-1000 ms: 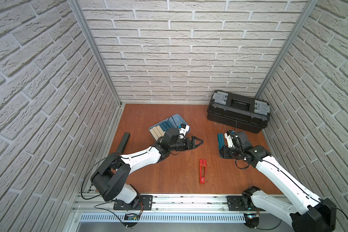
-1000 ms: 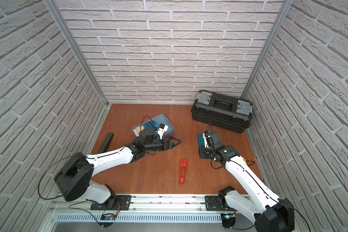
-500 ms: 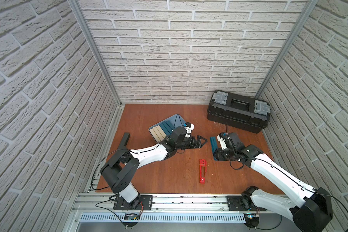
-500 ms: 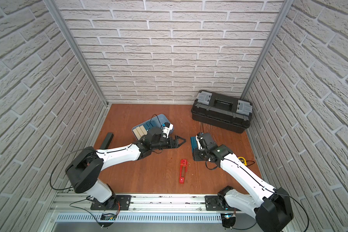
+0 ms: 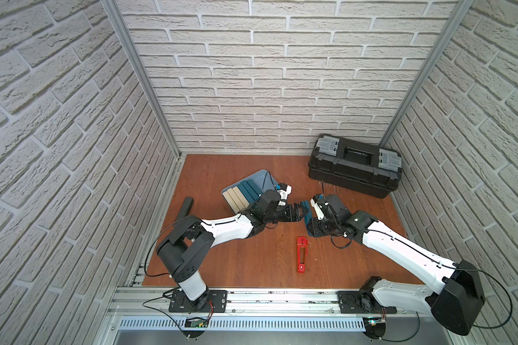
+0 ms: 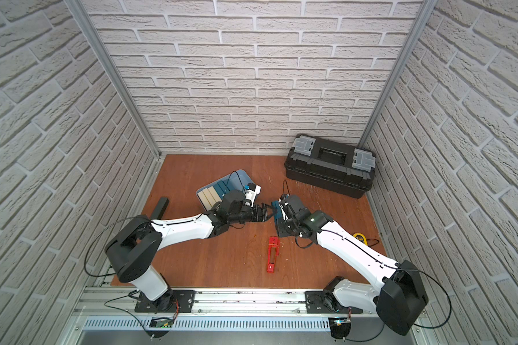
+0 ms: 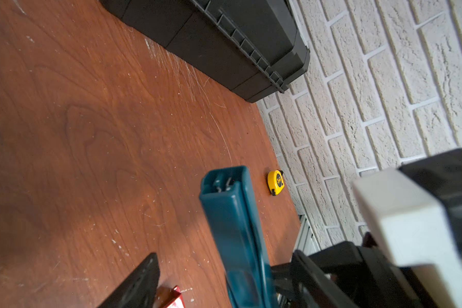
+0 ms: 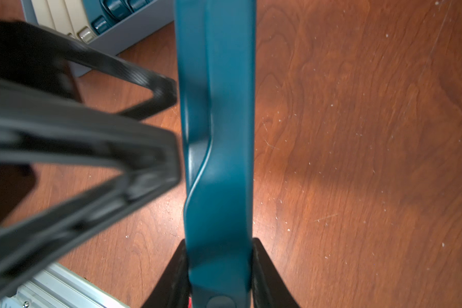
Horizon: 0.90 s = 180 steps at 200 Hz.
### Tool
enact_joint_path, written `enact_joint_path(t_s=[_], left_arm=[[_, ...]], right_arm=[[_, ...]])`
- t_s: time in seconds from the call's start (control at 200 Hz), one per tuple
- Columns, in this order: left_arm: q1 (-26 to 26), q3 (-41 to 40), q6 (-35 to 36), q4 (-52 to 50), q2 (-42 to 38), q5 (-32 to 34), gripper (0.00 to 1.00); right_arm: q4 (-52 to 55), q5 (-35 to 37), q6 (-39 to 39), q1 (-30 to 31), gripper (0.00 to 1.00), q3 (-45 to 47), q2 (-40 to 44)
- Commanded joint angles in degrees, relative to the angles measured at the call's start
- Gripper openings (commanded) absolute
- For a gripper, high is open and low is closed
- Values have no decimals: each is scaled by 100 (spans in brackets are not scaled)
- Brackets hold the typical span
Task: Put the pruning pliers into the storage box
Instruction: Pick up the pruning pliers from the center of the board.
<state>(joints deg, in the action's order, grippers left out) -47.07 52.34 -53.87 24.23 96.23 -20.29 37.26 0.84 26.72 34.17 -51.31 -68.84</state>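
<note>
Teal pliers (image 8: pixel 219 133), pinched by right gripper (image 8: pixel 220 248), stand just in front of left gripper's (image 5: pixel 303 210) parted jaws, near box (image 5: pixel 259 176).

From my screens I can read nothing with any certainty. The yellow tape measure (image 7: pixel 275 182) carries a dark marking on its face, too small for me to make out. The pruning pliers (image 8: pixel 99 25) lying in the storage box (image 8: pixel 134 36) bear small marks on their ends, blurred past reading.
</note>
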Motion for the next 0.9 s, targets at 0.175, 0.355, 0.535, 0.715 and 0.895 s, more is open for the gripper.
enact_joint_path(t_s=[0.175,0.355,0.535,0.715,0.895], left_arm=[[-49,204,-306,798,272,119,79],[-49,354,-523,812,512,67,67],[-53,377,-833,1058,746,-53,45],[-52,347,-880,1084,722,-66,43],[-49,321,-895,1064,696,-88,31]], right_arm=[[-297,144,122,143,4,-99,-66],[-362,140,138,216,4,-125,-145],[-377,214,115,239,4,-138,-186],[-345,254,79,250,4,-184,-211],[-368,262,69,250,4,-177,-229]])
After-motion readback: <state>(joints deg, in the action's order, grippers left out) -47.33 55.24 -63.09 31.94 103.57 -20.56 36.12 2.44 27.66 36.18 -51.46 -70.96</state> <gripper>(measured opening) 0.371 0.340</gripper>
